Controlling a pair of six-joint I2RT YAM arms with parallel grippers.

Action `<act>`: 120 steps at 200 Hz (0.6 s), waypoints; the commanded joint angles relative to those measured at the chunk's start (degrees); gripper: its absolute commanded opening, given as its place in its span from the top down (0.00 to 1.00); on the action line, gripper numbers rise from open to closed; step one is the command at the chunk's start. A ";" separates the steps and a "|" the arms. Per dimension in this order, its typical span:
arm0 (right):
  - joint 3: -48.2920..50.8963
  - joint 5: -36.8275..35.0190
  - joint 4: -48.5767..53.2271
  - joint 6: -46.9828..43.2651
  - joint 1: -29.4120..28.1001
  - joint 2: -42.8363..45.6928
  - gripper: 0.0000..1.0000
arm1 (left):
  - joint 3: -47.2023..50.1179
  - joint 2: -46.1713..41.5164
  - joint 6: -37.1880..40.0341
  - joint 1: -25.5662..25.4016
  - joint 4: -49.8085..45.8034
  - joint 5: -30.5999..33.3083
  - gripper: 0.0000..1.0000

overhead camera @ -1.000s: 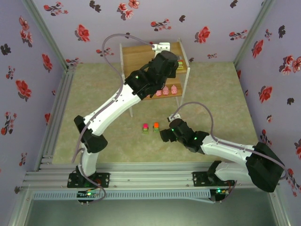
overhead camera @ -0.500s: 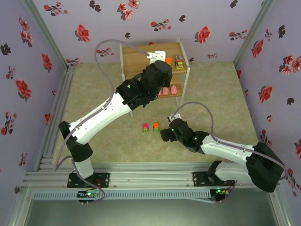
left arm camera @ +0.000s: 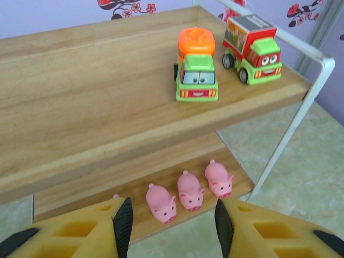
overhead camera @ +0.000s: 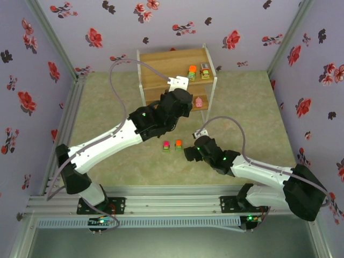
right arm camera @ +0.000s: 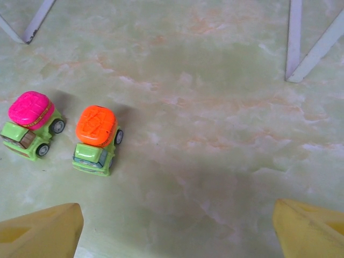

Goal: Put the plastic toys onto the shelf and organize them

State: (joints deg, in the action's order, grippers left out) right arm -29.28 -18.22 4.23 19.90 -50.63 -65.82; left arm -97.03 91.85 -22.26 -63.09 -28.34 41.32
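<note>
Hiding behind the left pincer (left arm camera: 172, 221), one pig (left arm camera: 115, 197) barely shows.

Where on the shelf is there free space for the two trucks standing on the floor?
The top board is bare from its left end up to the orange-topped truck; the box truck fills the right corner. The lower board is crowded: pigs line its front edge.

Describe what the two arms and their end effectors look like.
The left arm and right arm have white links, black joints with green lights, and a trailing greyish cable each. The left end effector and right end effector have yellow fingers; the left's carry black inner pads.
</note>
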 commanded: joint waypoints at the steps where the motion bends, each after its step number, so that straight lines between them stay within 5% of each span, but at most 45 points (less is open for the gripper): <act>1: 0.80 -2.86 -0.67 -0.52 -0.44 1.26 0.07 | 2.97 -3.11 1.61 -0.77 2.89 2.06 0.52; 120: 0.11 -4.40 3.73 3.00 -0.72 6.68 0.06 | 18.00 -8.88 -0.49 -4.21 7.06 3.16 0.39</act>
State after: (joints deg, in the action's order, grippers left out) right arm -28.01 -20.56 4.93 20.84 -50.65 -60.29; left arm -81.25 85.19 -22.02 -66.74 -23.49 42.48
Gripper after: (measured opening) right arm 0.938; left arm 0.584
